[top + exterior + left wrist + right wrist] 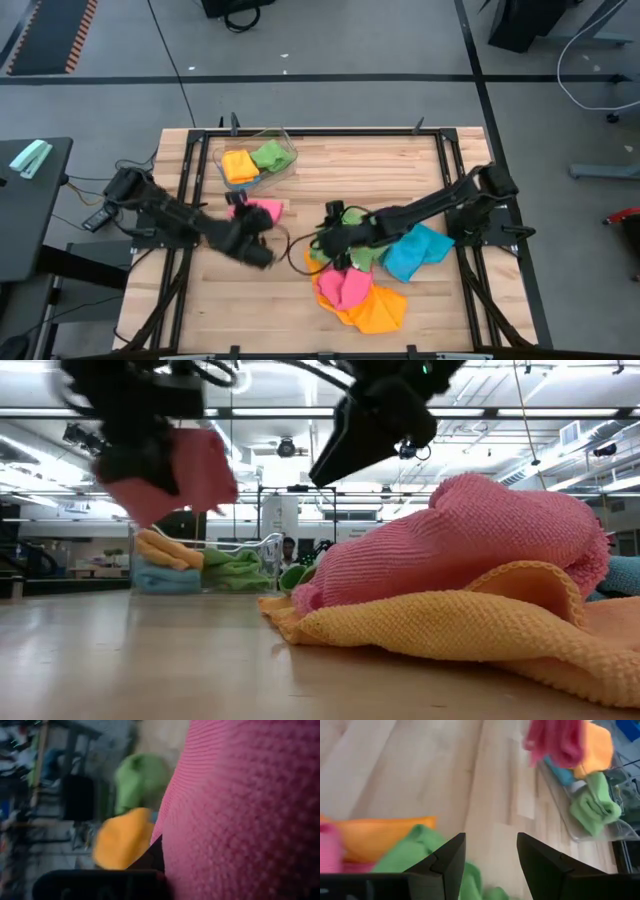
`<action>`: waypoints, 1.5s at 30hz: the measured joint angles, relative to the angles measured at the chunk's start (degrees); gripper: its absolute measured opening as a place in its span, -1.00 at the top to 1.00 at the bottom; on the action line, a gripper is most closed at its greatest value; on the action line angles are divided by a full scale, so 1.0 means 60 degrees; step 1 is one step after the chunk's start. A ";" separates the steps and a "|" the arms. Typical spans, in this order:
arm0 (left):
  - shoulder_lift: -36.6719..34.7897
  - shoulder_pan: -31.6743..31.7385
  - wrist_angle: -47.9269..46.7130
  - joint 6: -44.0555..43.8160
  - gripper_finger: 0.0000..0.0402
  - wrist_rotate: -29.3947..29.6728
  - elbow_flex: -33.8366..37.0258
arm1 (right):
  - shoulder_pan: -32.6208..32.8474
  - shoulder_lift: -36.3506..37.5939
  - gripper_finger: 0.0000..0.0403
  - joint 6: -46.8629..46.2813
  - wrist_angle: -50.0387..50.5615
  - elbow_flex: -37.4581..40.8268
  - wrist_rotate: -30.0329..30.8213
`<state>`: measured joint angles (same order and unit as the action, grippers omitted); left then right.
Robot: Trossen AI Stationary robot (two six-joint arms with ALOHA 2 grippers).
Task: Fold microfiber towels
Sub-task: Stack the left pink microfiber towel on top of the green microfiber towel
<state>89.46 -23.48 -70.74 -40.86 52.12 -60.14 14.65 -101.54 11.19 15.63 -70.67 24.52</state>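
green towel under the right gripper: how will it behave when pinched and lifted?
Probably floppy: the green towel lies crumpled in soft folds, so it should drape from one corner, as the pink towel hangs from the left gripper. Likely light and grippy, given the nubby weave. It overlaps the orange towel, so it may drag that along.

A pink towel [240, 815] fills most of the left wrist view, pressed against a dark finger [100, 884]. Beyond it sit a blurred orange towel [122, 840] and a green towel [140, 782].
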 joint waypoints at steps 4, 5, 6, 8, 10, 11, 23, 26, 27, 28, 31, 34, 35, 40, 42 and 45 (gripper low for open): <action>-0.0359 0.1372 0.0085 0.1056 0.88 0.0540 -0.0001 | -0.0599 0.0665 0.08 0.0243 -0.1475 0.1281 -0.0549; -0.0429 0.1705 0.0140 0.1423 0.88 0.0700 -0.0004 | -0.0740 0.0796 0.08 0.0306 -0.1809 0.1568 -0.0647; -0.0490 0.2002 0.0197 0.1753 0.88 0.0785 0.0000 | -0.0872 0.0893 0.08 0.0347 -0.2045 0.1812 -0.0728; -0.0559 0.2654 0.0488 0.2487 0.86 0.1116 0.0000 | -0.1089 0.0996 0.08 0.0359 -0.2512 0.2192 -0.0902; -0.0609 0.3218 0.0883 0.3425 0.82 0.1377 0.0000 | -0.1281 0.1053 0.08 0.0390 -0.2751 0.2437 -0.1070; -0.0619 0.3475 0.1188 0.4007 0.81 0.1521 0.0000 | -0.1356 0.1061 0.08 0.0393 -0.2879 0.2496 -0.1131; -0.0606 0.6146 0.5803 1.2160 0.91 0.0298 0.0000 | -0.1553 0.1294 0.08 0.1032 -0.2476 0.2580 -0.1491; -0.0606 0.6789 0.6143 1.3406 0.89 -0.0727 0.0199 | -0.1664 0.1472 0.08 0.1106 -0.2332 0.2602 -0.1488; -0.0606 0.6965 0.6233 1.3901 0.89 -0.1042 0.0324 | -0.1713 0.1564 0.08 0.1139 -0.2336 0.2645 -0.1488; -0.0606 0.7117 0.6375 1.4505 0.90 -0.1330 0.0446 | -0.1760 0.1628 0.08 0.1170 -0.2331 0.2671 -0.1488; -0.0602 0.7444 0.6533 1.6595 0.93 -0.2040 0.0640 | -0.1943 0.1901 0.08 0.1182 -0.2276 0.2800 -0.1545; -0.0599 0.7815 0.6635 1.8014 0.92 -0.2990 0.0666 | -0.2129 0.2098 0.08 0.1168 -0.2271 0.2797 -0.1707; -0.0599 0.7959 0.6792 1.8228 0.90 -0.3150 0.0666 | -0.2175 0.2139 0.08 0.1166 -0.2303 0.2797 -0.1791; -0.0663 0.8685 0.6939 1.8597 0.90 -0.3256 0.0666 | -0.2409 0.2154 0.08 0.1174 -0.2252 0.2797 -0.2152; -0.0710 0.8882 0.6968 1.8444 0.93 -0.3305 0.0664 | -0.2520 0.2154 0.08 0.1162 -0.2208 0.2797 -0.2259; -0.1091 0.9114 0.7267 1.8292 0.93 -0.3667 0.0944 | -0.2642 0.2154 0.08 0.1157 -0.2209 0.2797 -0.2543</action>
<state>82.91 31.20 -27.14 68.89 30.11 -54.48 -1.20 -88.62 18.13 2.38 -53.89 9.26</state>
